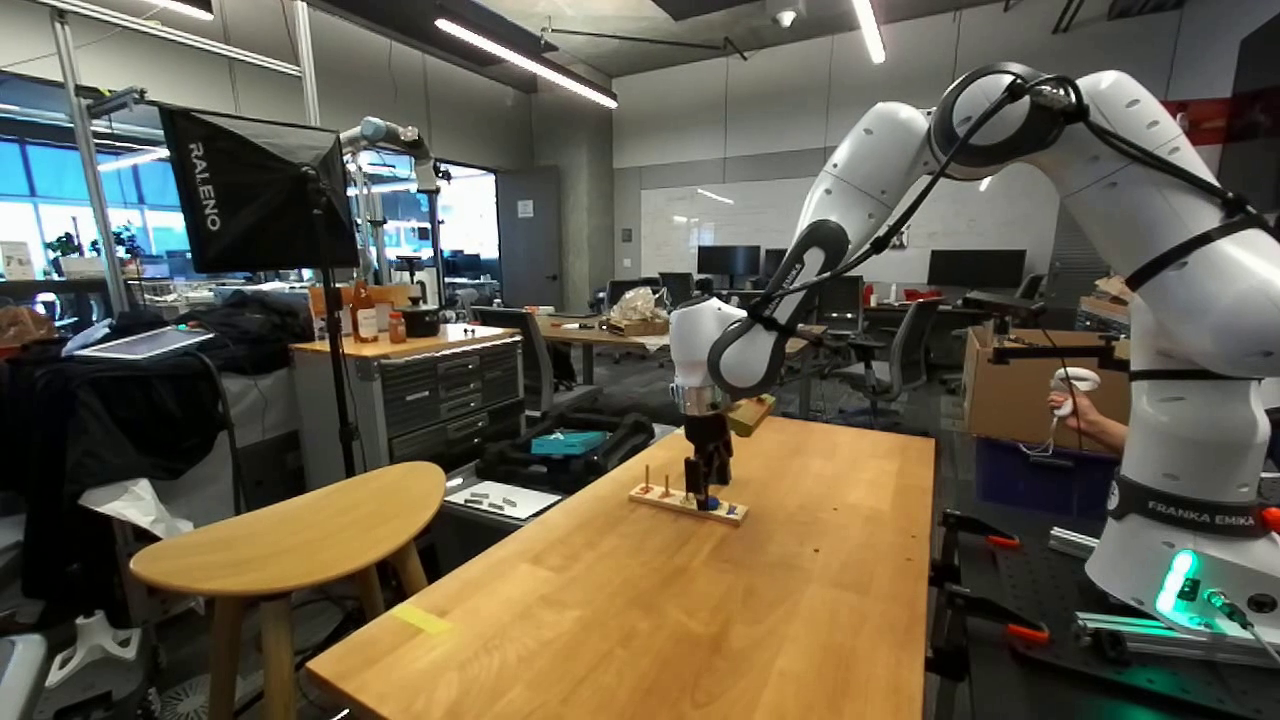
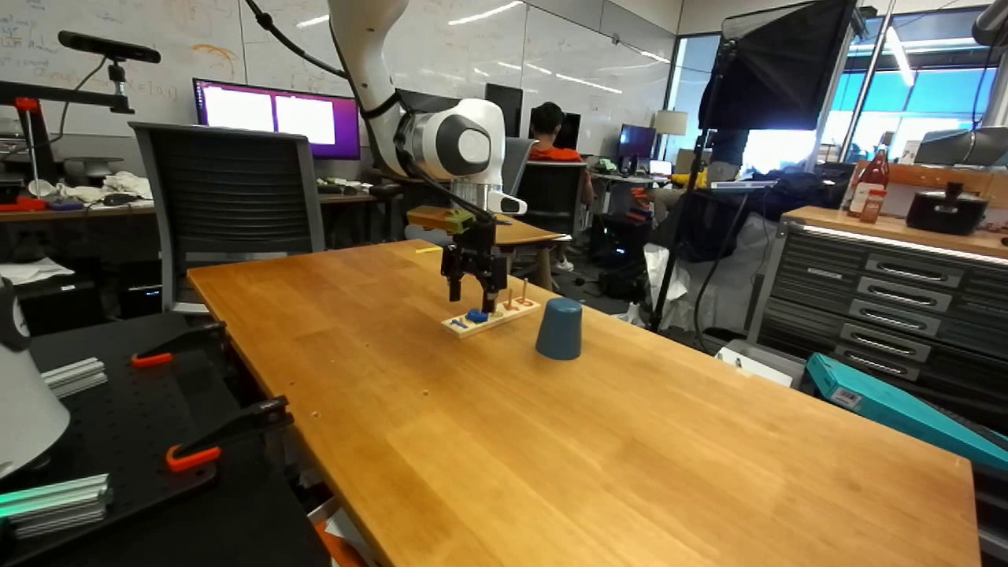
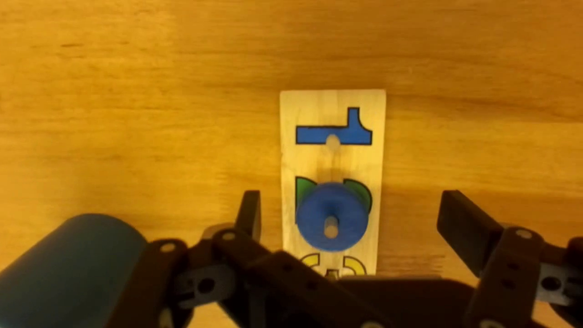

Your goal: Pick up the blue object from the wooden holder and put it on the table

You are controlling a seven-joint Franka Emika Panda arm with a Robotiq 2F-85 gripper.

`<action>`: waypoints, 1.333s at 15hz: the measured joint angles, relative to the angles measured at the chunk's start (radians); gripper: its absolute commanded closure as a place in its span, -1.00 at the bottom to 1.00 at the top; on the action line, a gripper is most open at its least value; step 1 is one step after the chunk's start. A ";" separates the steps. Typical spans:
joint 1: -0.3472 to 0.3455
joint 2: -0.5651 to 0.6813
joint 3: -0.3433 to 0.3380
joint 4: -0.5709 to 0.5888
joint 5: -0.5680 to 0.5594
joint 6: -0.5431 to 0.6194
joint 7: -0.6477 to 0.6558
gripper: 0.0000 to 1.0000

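In the wrist view the gripper (image 3: 350, 218) comes in from the bottom edge, its fingers (image 3: 469, 230) spread wide, one to each side of the blue ring (image 3: 314, 221) and apart from it; it has hold of nothing. In both exterior views it points down at the holder (image 3: 314, 159). The ring sits on a peg (image 3: 331, 228) of the holder, just below the centre of the wrist view, and covers the middle of a painted green figure (image 3: 362, 196). Above it is a blue 1 (image 3: 314, 135); below it, a yellow figure (image 3: 355, 264) is partly hidden by the gripper.

The holder lies flat on the table (image 3: 136, 91). The cup (image 2: 559, 331) stands wide end down, in an exterior view just right of the centre; in the wrist view it shows at lower left, apart from the holder and cut off by the frame.

In an exterior view the arm (image 1: 870, 170) fills the upper right, the oval table (image 1: 300, 530) and a yellow strip (image 1: 422, 618) on the table are at lower left, and the softbox (image 1: 260, 195) is at upper left.
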 measured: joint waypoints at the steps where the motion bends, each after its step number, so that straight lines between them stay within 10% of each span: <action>1: 0.003 0.000 0.000 -0.006 0.000 0.000 0.000 -1.00; 20: 0.086 -0.037 -0.020 -0.080 -0.001 0.086 0.025 -1.00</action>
